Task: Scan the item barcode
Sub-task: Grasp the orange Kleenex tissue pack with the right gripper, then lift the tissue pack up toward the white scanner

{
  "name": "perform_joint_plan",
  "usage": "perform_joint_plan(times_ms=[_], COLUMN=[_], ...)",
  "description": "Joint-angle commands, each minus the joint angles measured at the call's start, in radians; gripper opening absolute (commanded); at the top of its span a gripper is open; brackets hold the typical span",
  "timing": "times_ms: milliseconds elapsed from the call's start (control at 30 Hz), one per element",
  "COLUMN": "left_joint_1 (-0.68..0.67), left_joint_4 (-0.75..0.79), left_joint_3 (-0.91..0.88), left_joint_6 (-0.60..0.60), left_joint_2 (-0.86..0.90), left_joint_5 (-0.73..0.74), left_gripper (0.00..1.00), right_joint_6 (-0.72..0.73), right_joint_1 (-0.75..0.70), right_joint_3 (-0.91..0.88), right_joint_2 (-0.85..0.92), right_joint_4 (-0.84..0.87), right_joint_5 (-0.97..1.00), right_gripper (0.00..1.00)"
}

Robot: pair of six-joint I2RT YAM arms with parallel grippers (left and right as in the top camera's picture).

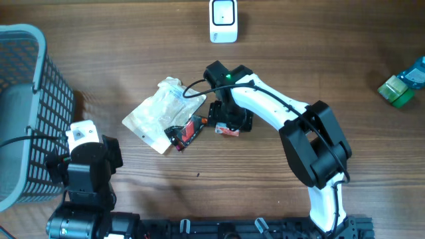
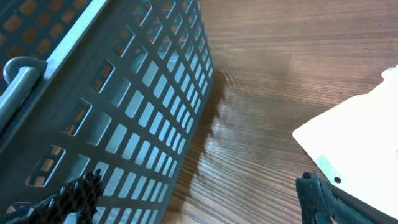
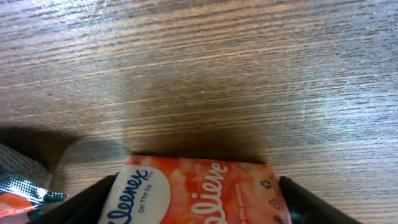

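Now our right tool straddles the Kleenex pack, whether clenched we cannot tell, likely to carry it to the white scanner; our left tool hangs released.

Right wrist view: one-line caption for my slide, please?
Orange Kleenex On The Go tissue pack on the wooden table, bracketed by the jaws of the right pincer.

An orange Kleenex tissue pack lies flat, label up, well apart from the white scanner.
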Motion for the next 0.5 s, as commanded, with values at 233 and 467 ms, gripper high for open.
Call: perform_joint_plan(times_ms=[233,467], left_joint_1=[0.007,0.007], left_joint_4=[0.003,0.003], left_joint_3=[0.003,0.003], left_joint_6=[0.0,0.001], left_joint_2=[0.002,0.002], left_joint_5=[-0.01,-0.01], left_gripper=[1.0,1.0], right_joint_6=[0.011,-0.28], right_joint_1=[-0.01,-0.137], right_joint_3=[-0.004,0.0], right_joint_2=[0.015,0.013], right_joint_4=[-0.007,-0.194], right_joint_5=[-0.202,-0.623], right_gripper=[0.75,0.75])
